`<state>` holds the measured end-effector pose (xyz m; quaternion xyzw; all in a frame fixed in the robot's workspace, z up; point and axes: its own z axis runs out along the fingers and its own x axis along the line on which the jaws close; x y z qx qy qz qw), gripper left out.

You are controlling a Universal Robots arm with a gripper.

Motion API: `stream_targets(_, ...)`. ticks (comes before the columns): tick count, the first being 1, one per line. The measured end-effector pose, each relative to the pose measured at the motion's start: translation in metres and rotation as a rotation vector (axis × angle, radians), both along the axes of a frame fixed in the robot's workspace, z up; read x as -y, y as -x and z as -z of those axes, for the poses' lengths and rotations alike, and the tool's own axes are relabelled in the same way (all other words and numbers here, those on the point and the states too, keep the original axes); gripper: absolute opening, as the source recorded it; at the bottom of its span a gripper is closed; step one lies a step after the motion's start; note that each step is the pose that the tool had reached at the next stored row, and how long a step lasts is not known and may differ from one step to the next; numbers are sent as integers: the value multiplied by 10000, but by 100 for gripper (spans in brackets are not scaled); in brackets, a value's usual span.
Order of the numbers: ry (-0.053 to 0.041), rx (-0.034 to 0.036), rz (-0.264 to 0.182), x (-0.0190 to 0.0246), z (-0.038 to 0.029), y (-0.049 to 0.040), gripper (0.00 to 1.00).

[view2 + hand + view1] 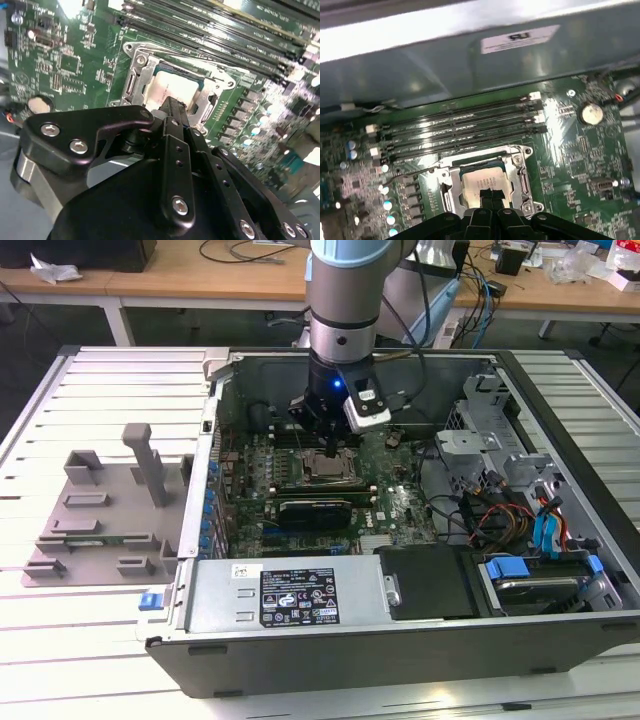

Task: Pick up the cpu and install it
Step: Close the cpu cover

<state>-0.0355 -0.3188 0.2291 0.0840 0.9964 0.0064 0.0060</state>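
The cpu [326, 468] is a flat square chip with a silver-grey top, lying level inside the metal socket frame [300, 478] on the motherboard of the open computer case. In both wrist views the cpu [167, 90] [480, 181] sits within the frame [135, 65] [521, 172]. My gripper [328, 443] hangs straight down over it. Its black fingertips [172, 106] [487, 195] are drawn together over the chip's near edge. Whether they touch the top I cannot tell.
Memory slots [460, 125] run beside the socket, with the case wall [470, 60] behind them. A coin battery [590, 114] sits on the board. A power supply [290, 590], drive cage and cables [500, 520] fill the case. A grey fixture tray [100, 510] lies outside, at the exterior view's left.
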Motion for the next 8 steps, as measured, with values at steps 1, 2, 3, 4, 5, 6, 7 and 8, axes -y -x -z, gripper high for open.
stream_targets(1, 1, 1, -256, 0, 0, 0, 11)
stream_targets(2, 0, 1, -271, 0, 1, 0, 11)
stream_targets(3, 0, 1, -347, 0, 2, 0, 11)
stream_targets(4, -1, 2, -505, 0, 6, 0, 11)
stream_targets(5, 0, 1, -661, 1, 8, 1, 11)
stream_targets(6, 0, 1, -817, 10, 12, 12, 11)
stream_targets(7, 0, 1, -862, 16, 13, 27, 11)
stream_targets(8, 0, 1, -896, 21, 14, 38, 11)
